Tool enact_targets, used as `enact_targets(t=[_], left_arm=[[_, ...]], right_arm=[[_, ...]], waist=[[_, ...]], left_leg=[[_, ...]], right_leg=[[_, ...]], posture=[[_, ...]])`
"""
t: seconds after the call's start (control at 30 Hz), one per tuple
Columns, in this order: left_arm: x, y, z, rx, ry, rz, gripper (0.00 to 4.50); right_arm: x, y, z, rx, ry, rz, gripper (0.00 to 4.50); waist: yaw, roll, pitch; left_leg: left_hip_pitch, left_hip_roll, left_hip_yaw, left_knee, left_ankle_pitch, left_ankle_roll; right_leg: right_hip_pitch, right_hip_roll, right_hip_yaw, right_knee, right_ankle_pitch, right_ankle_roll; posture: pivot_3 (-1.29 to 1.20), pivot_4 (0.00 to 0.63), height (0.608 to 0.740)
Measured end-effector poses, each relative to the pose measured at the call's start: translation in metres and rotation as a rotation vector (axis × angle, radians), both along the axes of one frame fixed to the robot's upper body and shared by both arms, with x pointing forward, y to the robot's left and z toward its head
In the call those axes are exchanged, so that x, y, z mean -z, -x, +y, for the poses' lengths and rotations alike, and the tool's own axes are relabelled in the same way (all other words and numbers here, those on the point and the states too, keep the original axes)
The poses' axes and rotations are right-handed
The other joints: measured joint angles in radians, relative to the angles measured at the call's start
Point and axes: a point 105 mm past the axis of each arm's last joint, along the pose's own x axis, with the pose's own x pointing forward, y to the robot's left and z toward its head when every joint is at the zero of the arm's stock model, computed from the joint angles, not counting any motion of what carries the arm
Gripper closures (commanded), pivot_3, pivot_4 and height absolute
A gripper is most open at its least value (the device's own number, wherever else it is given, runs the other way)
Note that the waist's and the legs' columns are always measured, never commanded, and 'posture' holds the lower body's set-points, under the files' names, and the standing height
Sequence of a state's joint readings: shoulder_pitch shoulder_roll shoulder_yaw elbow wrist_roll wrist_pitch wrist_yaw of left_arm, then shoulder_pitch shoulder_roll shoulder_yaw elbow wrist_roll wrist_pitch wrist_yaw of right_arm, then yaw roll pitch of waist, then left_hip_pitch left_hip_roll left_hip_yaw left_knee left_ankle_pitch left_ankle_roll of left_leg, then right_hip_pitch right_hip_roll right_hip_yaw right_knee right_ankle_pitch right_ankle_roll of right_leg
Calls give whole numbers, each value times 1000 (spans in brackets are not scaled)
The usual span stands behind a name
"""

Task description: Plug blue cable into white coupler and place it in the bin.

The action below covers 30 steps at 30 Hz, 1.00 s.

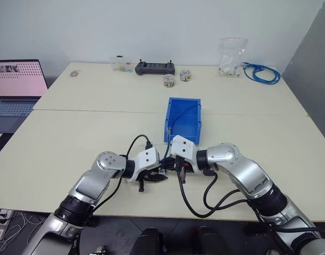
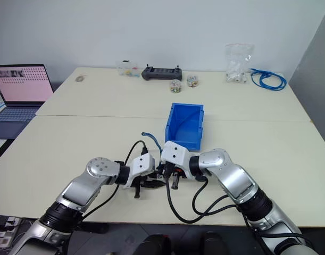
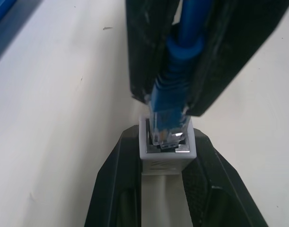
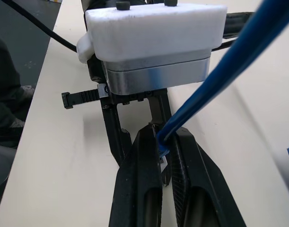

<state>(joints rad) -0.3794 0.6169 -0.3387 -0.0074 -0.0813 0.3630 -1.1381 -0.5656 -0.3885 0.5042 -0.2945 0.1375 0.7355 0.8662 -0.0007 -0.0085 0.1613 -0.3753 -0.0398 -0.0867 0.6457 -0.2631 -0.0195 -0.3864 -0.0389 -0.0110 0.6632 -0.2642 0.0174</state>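
Near the table's front edge my two grippers meet tip to tip. My left gripper (image 3: pixel 165 142) is shut on the white coupler (image 3: pixel 165 160), a tiny white block with its socket facing the other gripper. My right gripper (image 4: pixel 163 137) is shut on the blue cable (image 4: pixel 215 75) just behind its clear plug (image 3: pixel 169 120). The plug's tip sits inside the coupler's socket. From the grippers the cable arcs up and away (image 2: pixel 150 136) toward the bin (image 1: pixel 183 119), which stands open-topped just beyond both grippers.
At the back of the table lie a black controller (image 1: pixel 155 67), small round jars (image 1: pixel 169 81), a clear plastic bag (image 1: pixel 231 56) and a coiled bundle of blue cable (image 1: pixel 262 73). An open laptop (image 1: pixel 18 79) stands at the far left. Black arm cables loop by the front edge.
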Motion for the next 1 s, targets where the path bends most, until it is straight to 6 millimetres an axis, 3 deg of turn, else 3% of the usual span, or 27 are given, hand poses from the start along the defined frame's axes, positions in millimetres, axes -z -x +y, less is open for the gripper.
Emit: enact_targets(t=[0.63,0.83,1.0], left_arm=[[2,-8,-6,-15,18,6,3710],[4,-7,-8,-17,22,11,3710],[6,-6,-7,-26,22,15,3710]], right_arm=[[8,1,6,91,1,57,4500],[16,-2,5,86,-9,89,4500],[18,-4,5,73,-22,89,4500]], waist=[[0,0,-6],[-1,0,-9],[-2,2,-15]], left_leg=[[2,0,-1,-1,0,0],[12,0,-1,-4,-1,1],[12,0,-1,-4,-1,1]], right_leg=[[2,0,0,-1,0,1],[8,-1,0,-5,-4,2],[8,-1,0,-5,-4,3]], posture=[[0,150,740],[0,150,740],[0,150,740]])
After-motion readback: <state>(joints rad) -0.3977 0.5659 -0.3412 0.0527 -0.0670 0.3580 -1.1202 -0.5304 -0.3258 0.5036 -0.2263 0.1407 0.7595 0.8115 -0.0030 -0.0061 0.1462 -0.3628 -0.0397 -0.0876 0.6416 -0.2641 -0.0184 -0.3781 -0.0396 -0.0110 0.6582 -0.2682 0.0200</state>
